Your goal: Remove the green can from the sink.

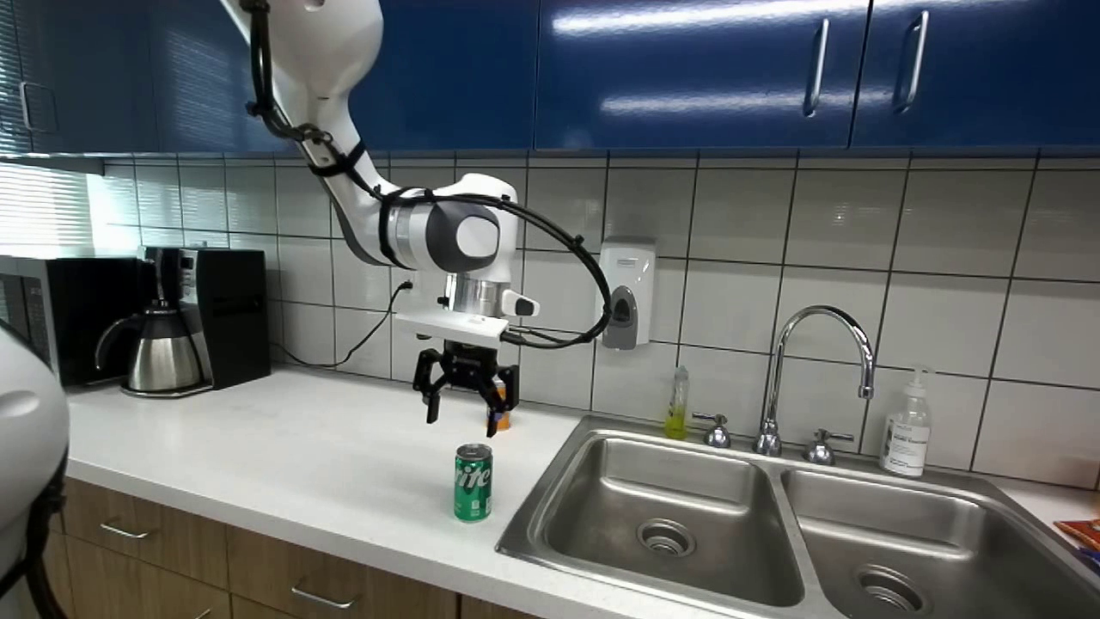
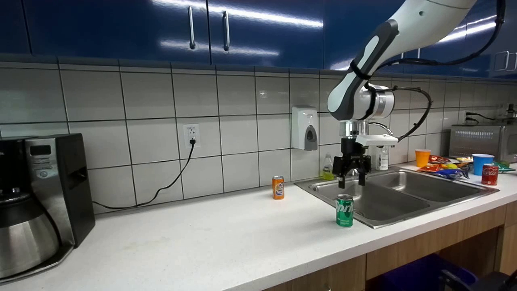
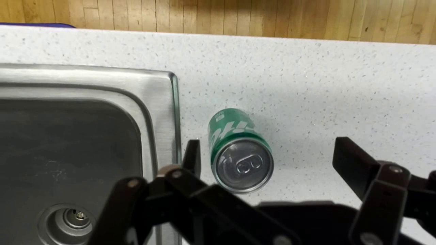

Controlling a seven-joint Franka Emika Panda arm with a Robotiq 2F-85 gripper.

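The green can (image 1: pixel 473 494) stands upright on the white counter beside the sink (image 1: pixel 795 542), outside its basins. It stands likewise in an exterior view (image 2: pixel 344 212), close to the sink's near corner (image 2: pixel 379 223). In the wrist view the can (image 3: pixel 244 165) shows its silver top, just right of the sink rim (image 3: pixel 161 102). My gripper (image 1: pixel 462 419) is open and empty, pointing down above the can; it also shows in an exterior view (image 2: pixel 352 184). In the wrist view the can lies between the open fingers (image 3: pixel 268 149), nearer the left finger, with no contact visible.
A small orange can (image 2: pixel 278 188) stands on the counter near the tiled wall. The curved faucet (image 1: pixel 773 378) and a yellow-green bottle (image 1: pixel 677 404) stand behind the sink. A coffee maker (image 1: pixel 223 318) is further along. Cups, snack bags and a red can (image 2: pixel 490 174) lie beyond the sink.
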